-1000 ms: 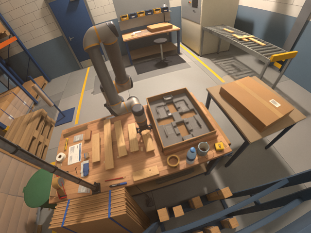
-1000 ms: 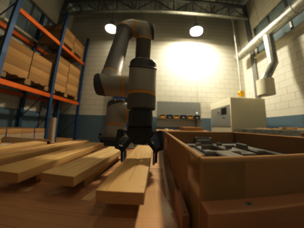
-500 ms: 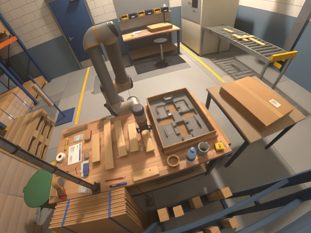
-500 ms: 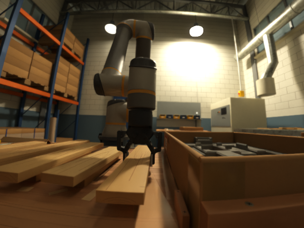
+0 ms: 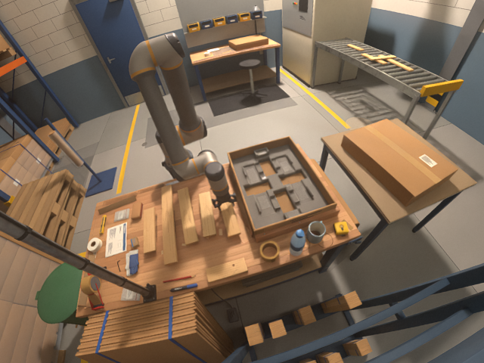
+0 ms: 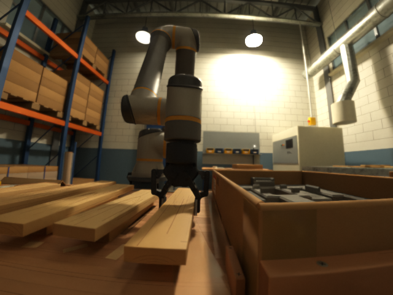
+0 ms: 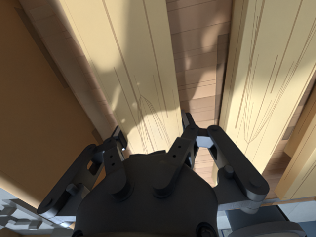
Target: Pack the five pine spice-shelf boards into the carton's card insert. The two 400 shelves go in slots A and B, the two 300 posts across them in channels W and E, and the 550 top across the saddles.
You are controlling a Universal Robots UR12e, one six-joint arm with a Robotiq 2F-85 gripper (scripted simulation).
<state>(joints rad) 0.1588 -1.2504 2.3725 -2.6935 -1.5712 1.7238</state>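
The far end of a pine shelf board is partly hidden under my gripper (image 5: 223,203) (image 6: 180,198) (image 7: 153,132), which I have closed across the board's width. The board lies on the workbench next to the carton's left wall. The carton (image 5: 282,186) (image 6: 304,222) holds the grey card insert (image 5: 279,181) (image 6: 295,190), whose slots hold no boards. To the left lie two short posts (image 5: 149,229), the other shelf board (image 5: 207,214) (image 5: 187,215) and the long top board (image 5: 168,224).
A mug (image 5: 316,231), a bottle (image 5: 297,242), a tape roll (image 5: 269,250) and a yellow tape measure (image 5: 341,227) stand in front of the carton. A loose wood offcut (image 5: 226,269), papers and hand tools lie on the bench's near and left parts. A closed carton (image 5: 397,158) rests on the side table.
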